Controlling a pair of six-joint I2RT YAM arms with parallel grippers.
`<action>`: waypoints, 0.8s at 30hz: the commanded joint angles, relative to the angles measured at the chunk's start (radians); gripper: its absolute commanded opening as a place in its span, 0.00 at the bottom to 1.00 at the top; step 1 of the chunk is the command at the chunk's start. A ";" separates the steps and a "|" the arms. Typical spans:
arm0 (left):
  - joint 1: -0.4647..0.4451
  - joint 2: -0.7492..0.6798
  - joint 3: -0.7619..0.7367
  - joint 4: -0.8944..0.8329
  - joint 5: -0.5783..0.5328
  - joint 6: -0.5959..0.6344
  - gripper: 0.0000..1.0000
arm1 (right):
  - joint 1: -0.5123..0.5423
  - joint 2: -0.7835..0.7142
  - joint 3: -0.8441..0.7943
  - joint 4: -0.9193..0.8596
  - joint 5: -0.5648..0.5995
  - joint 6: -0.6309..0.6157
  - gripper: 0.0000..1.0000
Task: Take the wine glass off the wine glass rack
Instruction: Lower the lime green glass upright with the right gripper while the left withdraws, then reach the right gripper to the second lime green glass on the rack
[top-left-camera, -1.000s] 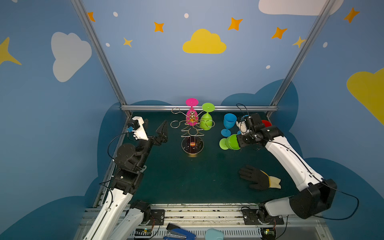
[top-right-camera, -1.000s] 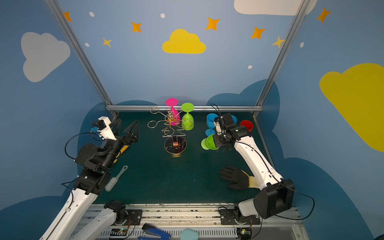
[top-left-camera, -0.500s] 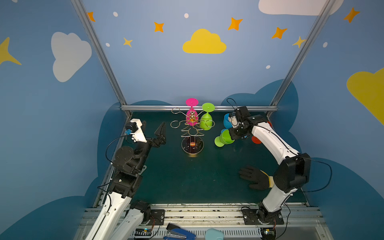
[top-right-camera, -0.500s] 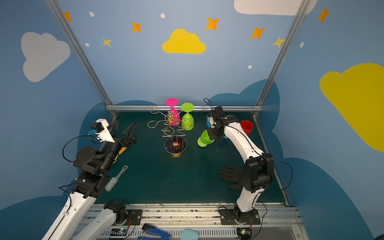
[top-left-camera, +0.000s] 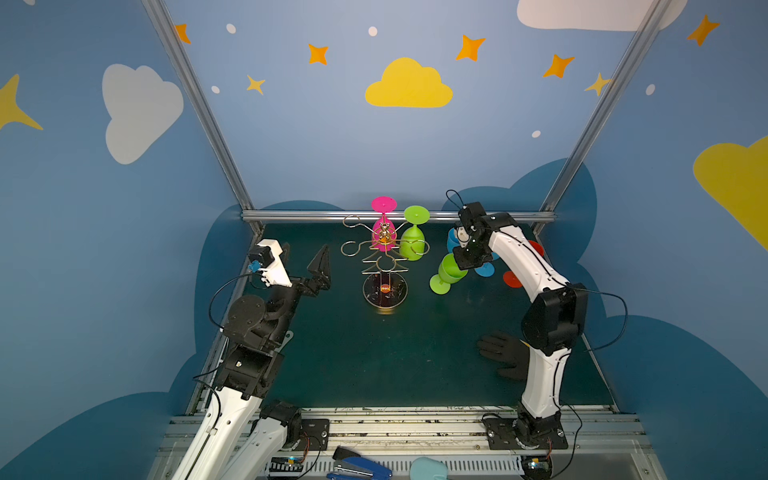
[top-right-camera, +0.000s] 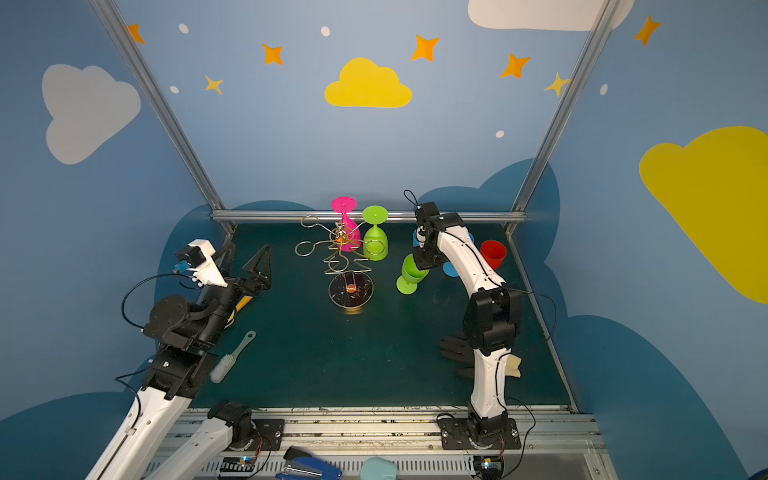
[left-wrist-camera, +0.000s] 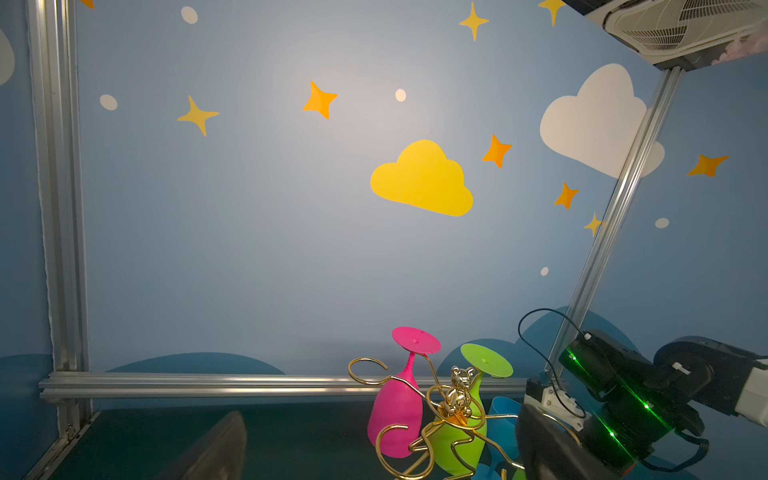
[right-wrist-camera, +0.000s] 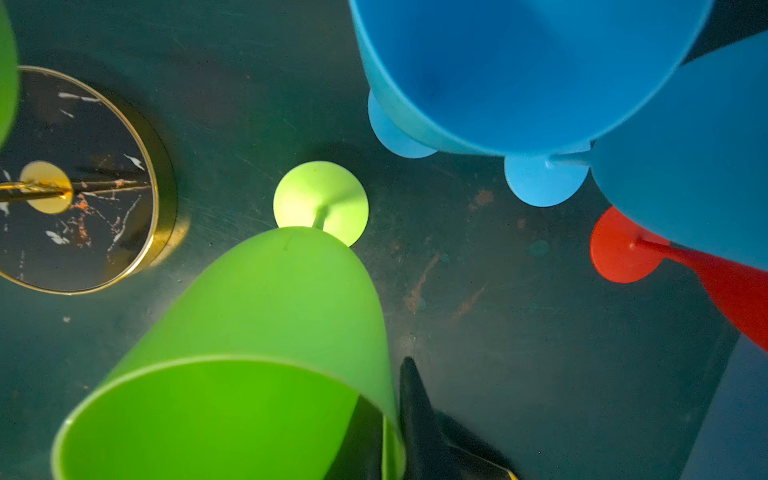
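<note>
The gold wire wine glass rack (top-left-camera: 384, 259) stands at the back middle on its round dark base (right-wrist-camera: 79, 183). A pink wine glass (top-left-camera: 382, 232) and a green one (top-left-camera: 413, 243) hang upside down on it. To its right a second green wine glass (top-left-camera: 451, 272) leans, foot on the mat. My right gripper (right-wrist-camera: 388, 399) is shut on that glass's rim (right-wrist-camera: 386, 415), one finger inside the bowl and one outside. At the left, my left gripper (top-left-camera: 303, 259) hangs open and empty, apart from the rack.
Two blue glasses (right-wrist-camera: 519, 75) and a red glass (top-right-camera: 493, 253) stand close behind the right gripper. A black glove (top-left-camera: 505, 353) lies at front right and a white brush (top-right-camera: 230, 359) at front left. A blue stapler (top-left-camera: 359, 469) sits beyond the front rail.
The right arm carried the green glass left toward the rack and tipped it from lying sideways to nearly upright, foot down. The left arm barely shifted.
</note>
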 joint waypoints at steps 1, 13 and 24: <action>0.005 -0.010 -0.001 0.000 -0.009 0.010 1.00 | -0.001 0.003 0.014 -0.036 -0.035 0.011 0.27; 0.005 -0.026 -0.005 -0.003 -0.016 0.013 0.99 | -0.027 -0.132 0.037 0.014 -0.143 0.036 0.47; 0.005 -0.032 -0.006 -0.005 -0.015 0.007 0.99 | -0.065 -0.454 -0.336 0.548 -0.487 0.152 0.55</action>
